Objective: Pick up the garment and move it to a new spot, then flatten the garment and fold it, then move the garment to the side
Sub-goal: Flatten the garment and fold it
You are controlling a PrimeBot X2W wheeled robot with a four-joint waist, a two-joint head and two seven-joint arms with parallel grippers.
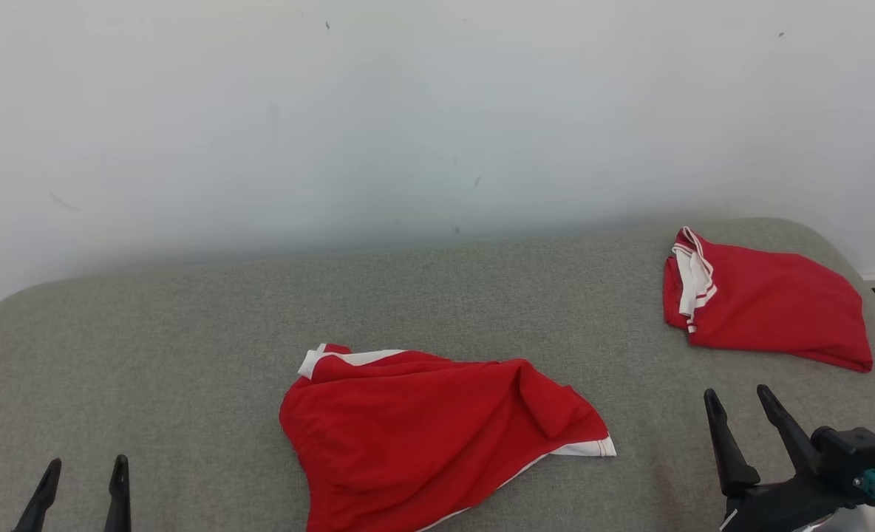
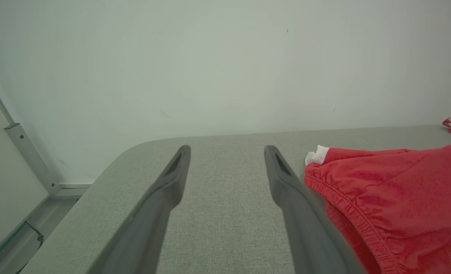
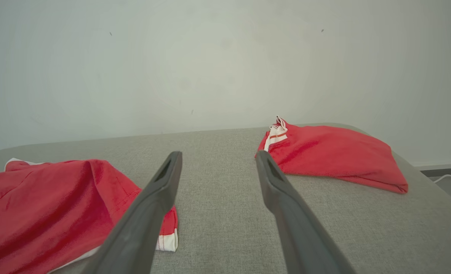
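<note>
**Red garment loose at front centre of table; both claws apart and empty**

The garment (image 1: 437, 428) is red with white trim. It lies unfolded and rumpled on the front centre of the table (image 1: 186, 332). One white-trimmed corner points toward the wall (image 1: 408, 111). A second white-edged corner lies flat at its right end. A raised fold runs across the right half of the cloth. The near edge runs out of the head view at the bottom. In the left wrist view a gathered elastic waistband (image 2: 343, 201) curves along the side of the garment nearest that arm.

The left gripper (image 1: 87, 462) hovers over bare table to the left of the garment. Its fingers stand apart and nothing is between them. In the left wrist view the inner finger overlaps the waistband edge; contact cannot be determined.

The right gripper (image 1: 737, 393) is to the right of the garment, clear of the cloth in the head view. Its fingers stand apart and hold nothing.

A folded garment (image 1: 766, 307), also red with white striped trim, rests at the far right corner of the table. It is well apart from the loose garment.

The table has a grey fabric cover and rounded corners. A white cable (image 3: 446, 177) lies on the floor past its right edge.
</note>
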